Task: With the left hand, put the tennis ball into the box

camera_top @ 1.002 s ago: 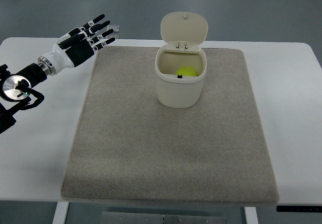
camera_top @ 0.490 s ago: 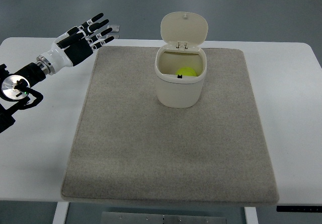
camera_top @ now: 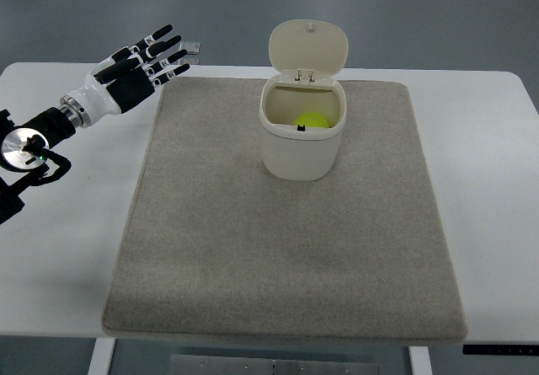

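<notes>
Your left hand (camera_top: 139, 65) sits almost exactly where it was half a second ago; a small shift only, the pose otherwise unchanged. Fingers (camera_top: 168, 48) are spread and straight, fanned toward the far right, palm empty, touching nothing. The hand hovers over the bare white tabletop (camera_top: 59, 223), just off the far-left corner of the grey mat (camera_top: 286, 257). Its forearm runs back down-left to the picture's left edge.

You'll find the tennis ball (camera_top: 313, 120) already inside the box (camera_top: 301, 147), yellow-green, lying low against the right-hand inner wall. Same spot as in both earlier frames. The box stands upright on the far half of the mat, well apart from the hand. Its lid (camera_top: 308, 48) is hinged open at the back and stands tilted up behind the opening.

Mat lies flat and square on the tabletop, unmoved. Right arm does not show anywhere in the view.
</notes>
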`<state>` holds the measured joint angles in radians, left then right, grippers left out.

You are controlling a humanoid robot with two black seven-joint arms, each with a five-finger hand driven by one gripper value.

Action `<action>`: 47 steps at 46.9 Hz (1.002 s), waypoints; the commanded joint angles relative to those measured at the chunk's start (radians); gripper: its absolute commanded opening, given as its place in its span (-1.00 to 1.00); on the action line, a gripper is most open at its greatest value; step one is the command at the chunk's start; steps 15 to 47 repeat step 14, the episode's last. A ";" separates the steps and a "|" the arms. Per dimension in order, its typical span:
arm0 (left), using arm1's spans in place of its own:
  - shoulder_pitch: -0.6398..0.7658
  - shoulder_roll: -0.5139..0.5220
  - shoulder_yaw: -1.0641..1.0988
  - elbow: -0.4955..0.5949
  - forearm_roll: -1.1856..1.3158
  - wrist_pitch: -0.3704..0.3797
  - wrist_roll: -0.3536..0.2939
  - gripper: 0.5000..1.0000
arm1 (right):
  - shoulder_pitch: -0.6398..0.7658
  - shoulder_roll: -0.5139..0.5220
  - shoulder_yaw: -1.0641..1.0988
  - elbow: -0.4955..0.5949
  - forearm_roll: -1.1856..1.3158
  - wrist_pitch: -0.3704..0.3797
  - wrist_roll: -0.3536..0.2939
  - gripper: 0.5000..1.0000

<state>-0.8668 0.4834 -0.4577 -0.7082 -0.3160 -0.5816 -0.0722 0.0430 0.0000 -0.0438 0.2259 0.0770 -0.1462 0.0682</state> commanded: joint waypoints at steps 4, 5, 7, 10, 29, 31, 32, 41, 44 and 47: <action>0.000 0.001 -0.001 0.001 0.000 0.000 0.000 0.97 | -0.003 0.000 -0.001 0.000 0.001 0.002 0.001 0.60; 0.000 0.001 -0.001 0.001 0.000 -0.001 0.000 0.97 | -0.003 0.000 -0.001 0.001 0.001 0.002 -0.001 0.60; 0.000 0.001 -0.002 0.001 0.000 0.000 0.000 0.97 | -0.003 0.000 -0.002 0.001 0.001 0.004 -0.007 0.61; 0.000 0.001 -0.002 0.001 0.000 0.000 0.000 0.97 | -0.003 0.000 -0.002 0.003 0.001 0.013 -0.007 0.60; -0.001 0.001 -0.002 0.001 0.000 0.000 0.000 0.97 | -0.003 0.000 -0.002 0.001 0.000 0.045 -0.010 0.61; -0.001 0.001 -0.002 0.001 0.000 0.000 0.000 0.97 | -0.003 0.000 -0.002 0.001 0.000 0.045 -0.010 0.61; -0.001 0.001 -0.002 0.001 0.000 0.000 0.000 0.97 | -0.003 0.000 -0.002 0.001 0.000 0.045 -0.010 0.61; -0.001 0.001 -0.002 0.001 0.000 0.000 0.000 0.97 | -0.003 0.000 -0.002 0.001 0.000 0.045 -0.010 0.61; -0.001 0.001 -0.002 0.001 0.000 0.000 0.000 0.97 | -0.003 0.000 -0.002 0.001 0.000 0.045 -0.010 0.61; -0.001 0.001 -0.002 0.001 0.000 0.000 0.000 0.97 | -0.003 0.000 -0.002 0.001 0.000 0.045 -0.010 0.61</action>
